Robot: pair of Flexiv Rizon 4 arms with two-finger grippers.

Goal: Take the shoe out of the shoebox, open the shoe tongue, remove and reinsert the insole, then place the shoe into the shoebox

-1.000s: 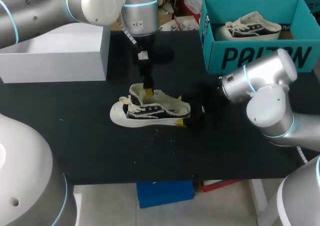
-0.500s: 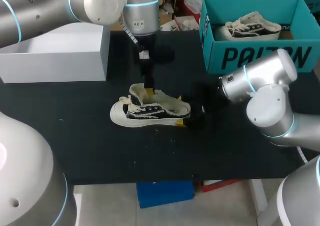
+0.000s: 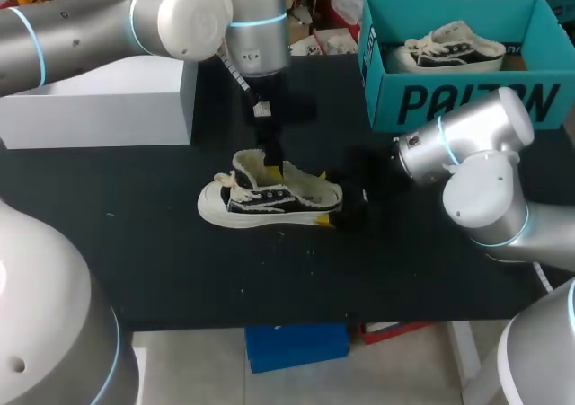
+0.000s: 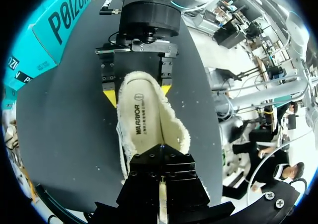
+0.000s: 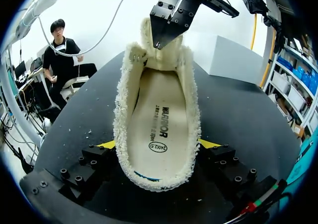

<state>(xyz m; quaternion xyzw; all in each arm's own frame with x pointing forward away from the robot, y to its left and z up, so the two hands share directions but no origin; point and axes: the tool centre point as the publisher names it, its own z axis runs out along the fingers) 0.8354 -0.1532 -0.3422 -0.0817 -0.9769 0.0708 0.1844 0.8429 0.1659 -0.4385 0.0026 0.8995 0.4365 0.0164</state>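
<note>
The black-and-cream fleece-lined sneaker (image 3: 269, 198) lies on the black desk (image 3: 162, 261), out of the teal cardboard shoebox (image 3: 467, 100) at 1 o'clock. The right fingers (image 5: 207, 143) clamp its heel and the left fingers (image 5: 164, 20) are shut, empty, at the shoe's opening. The insole (image 5: 156, 119) is seated — removal, reinsertion and boxing remain.

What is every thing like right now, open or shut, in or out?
shoe: standing on its sole on the table.
tongue: pulled up.
insole: lying flat inside the shoe.
shoebox: open, second shoe inside.
left gripper: shut, empty, at the shoe's opening.
right gripper: shut on the shoe's heel.
</note>
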